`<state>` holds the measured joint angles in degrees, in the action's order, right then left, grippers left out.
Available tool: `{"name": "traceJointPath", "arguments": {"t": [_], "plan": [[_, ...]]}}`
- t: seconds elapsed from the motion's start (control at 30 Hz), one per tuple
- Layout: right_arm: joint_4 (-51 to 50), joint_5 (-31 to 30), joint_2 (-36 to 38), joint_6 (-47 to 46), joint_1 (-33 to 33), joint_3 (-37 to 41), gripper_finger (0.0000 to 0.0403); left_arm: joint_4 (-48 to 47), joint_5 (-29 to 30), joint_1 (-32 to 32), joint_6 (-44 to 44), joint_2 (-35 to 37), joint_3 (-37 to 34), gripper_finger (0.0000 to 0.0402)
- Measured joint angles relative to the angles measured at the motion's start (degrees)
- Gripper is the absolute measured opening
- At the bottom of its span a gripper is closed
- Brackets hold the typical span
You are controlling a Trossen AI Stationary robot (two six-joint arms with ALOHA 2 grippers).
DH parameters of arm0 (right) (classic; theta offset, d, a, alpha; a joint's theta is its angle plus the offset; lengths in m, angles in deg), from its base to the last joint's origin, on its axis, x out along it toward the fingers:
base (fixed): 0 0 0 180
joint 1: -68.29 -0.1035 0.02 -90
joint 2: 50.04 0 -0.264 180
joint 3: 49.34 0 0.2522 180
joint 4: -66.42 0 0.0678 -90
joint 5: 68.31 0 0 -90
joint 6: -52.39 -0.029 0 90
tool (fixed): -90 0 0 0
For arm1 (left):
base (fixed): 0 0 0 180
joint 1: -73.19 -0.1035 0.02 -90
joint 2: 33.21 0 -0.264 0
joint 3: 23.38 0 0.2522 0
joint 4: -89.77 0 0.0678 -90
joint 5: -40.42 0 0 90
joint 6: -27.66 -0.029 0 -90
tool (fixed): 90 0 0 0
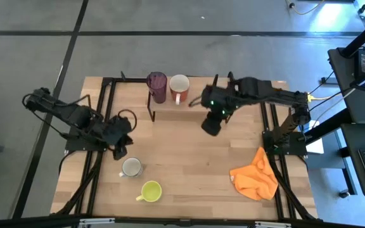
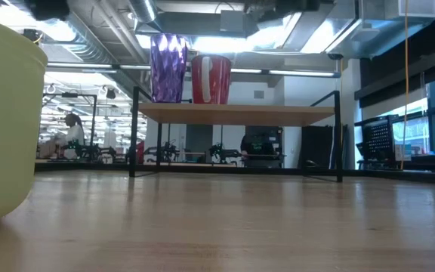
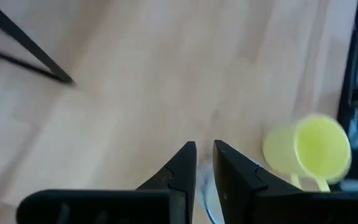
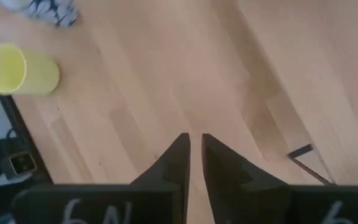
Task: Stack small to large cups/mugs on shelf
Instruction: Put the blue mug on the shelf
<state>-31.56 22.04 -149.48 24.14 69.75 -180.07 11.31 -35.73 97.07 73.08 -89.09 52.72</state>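
The dark purple tumbler and the reddish-brown mug stand upright side by side on the left end of the shelf; the low view shows both, tumbler and mug, on the board. The small patterned mug and the yellow-green mug stand on the tabletop near the front. My left gripper is shut and empty, just left of and beyond the patterned mug. My right gripper is shut and empty, over the table in front of the shelf.
An orange cloth lies crumpled at the table's front right. Black frame bars run along the table's left and right sides. The shelf's thin black leg stands at its front left. Bare wood lies between the mugs and the cloth.
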Motion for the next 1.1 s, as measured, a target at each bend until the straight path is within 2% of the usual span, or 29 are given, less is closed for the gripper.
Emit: {"name": "traceJointPath", "arguments": {"t": [0.3, 0.53, 0.8, 1.1], "plan": [[-2.2, -9.6, 0.0, -6.2, -7.0, 0.0, 0.0046, 0.0, -3.8, 4.2, 16.2, 0.0, -6.9, 0.0068], [-3.5, -9.8, 0.0, -9.2, -9.0, 0.0, 0.0089, 1.8, -8.6, 5.0, 23.1, 0.0, -10.9, 0.0098], [-3.5, -10.6, 0.0, -10.5, -9.6, 0.0, 0.0132, 3.6, -8.9, 6.8, 23.3, -2.2, -11.6, 0.0101], [-3.6, -11.3, 0.0, -10.5, -9.6, 0.1, 0.014, 4.8, -12.4, 8.9, 23.0, -9.0, -11.6, 0.0102]]}}
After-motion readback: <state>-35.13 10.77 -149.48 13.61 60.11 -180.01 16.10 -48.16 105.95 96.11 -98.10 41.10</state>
